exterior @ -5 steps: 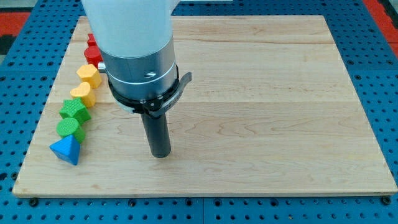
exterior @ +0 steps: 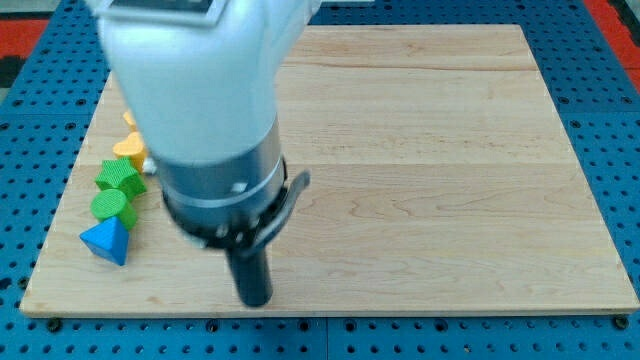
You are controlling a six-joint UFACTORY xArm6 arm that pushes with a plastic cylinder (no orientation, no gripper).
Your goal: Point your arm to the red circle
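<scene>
The red circle is hidden behind my arm in the camera view, and so is the other red block. My tip rests on the wooden board near the view's bottom edge, right of the blue block. At the view's left, a column of blocks shows: a yellow block partly covered by the arm, a green block, a green round block and a blue triangular block. The tip touches none of them.
The arm's wide white and grey body covers the board's upper left part. A blue pegboard surface surrounds the board.
The arm has moved toward the view's bottom and a little left. The tip is nearer the board's bottom edge. The red blocks and one yellow block are now hidden behind the arm.
</scene>
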